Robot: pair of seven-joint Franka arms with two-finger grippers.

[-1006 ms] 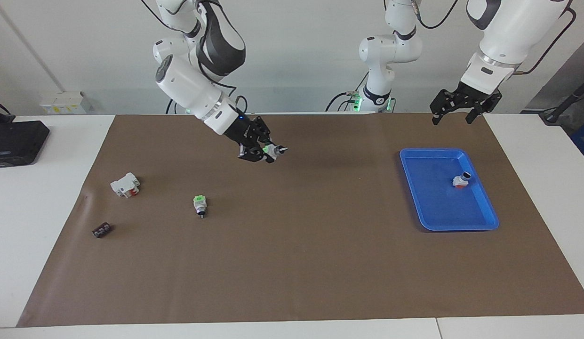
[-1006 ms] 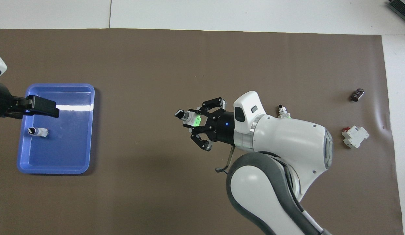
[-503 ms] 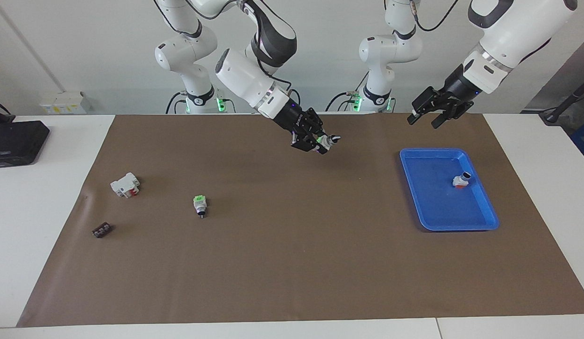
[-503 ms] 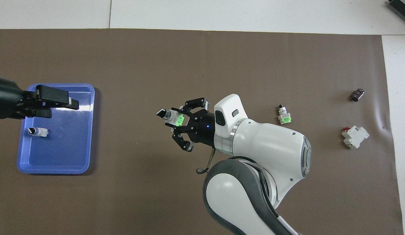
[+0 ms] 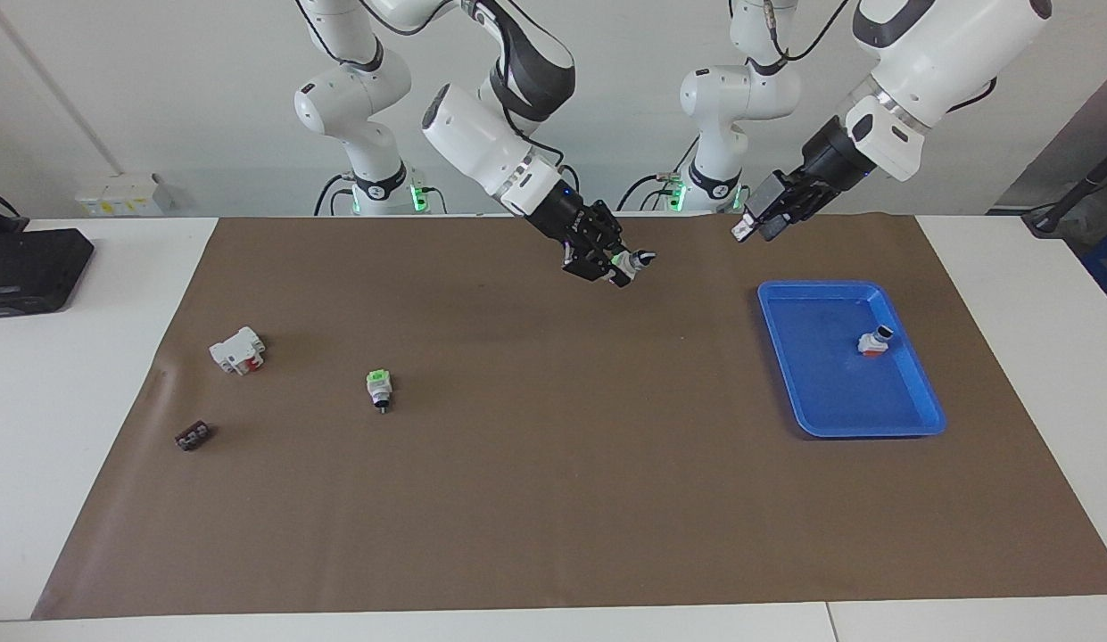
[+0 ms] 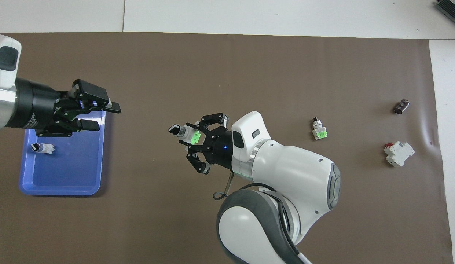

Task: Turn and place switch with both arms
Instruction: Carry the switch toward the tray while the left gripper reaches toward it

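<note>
My right gripper (image 5: 617, 265) (image 6: 192, 136) is shut on the switch (image 5: 626, 262) (image 6: 187, 133), which it holds in the air over the middle of the brown mat. The switch's green end sits between the fingers and its dark knob points toward the left arm's end. My left gripper (image 5: 755, 223) (image 6: 102, 116) hangs open and holds nothing. It is over the blue tray's (image 5: 838, 401) (image 6: 66, 176) corner, pointing at the held switch with a wide gap between them. A second green-ended switch (image 5: 378, 386) (image 6: 318, 131) lies on the mat toward the right arm's end.
A small red-ended switch (image 5: 874, 341) (image 6: 42, 147) lies in the tray. A white block with a red part (image 5: 237, 349) (image 6: 398, 154) and a small dark part (image 5: 193, 436) (image 6: 401, 106) lie at the right arm's end. A black device (image 5: 27, 267) sits off the mat.
My right gripper carried the switch toward the left arm's end. My left gripper swung from the tray's outer side toward the middle, and its fingers narrowed.
</note>
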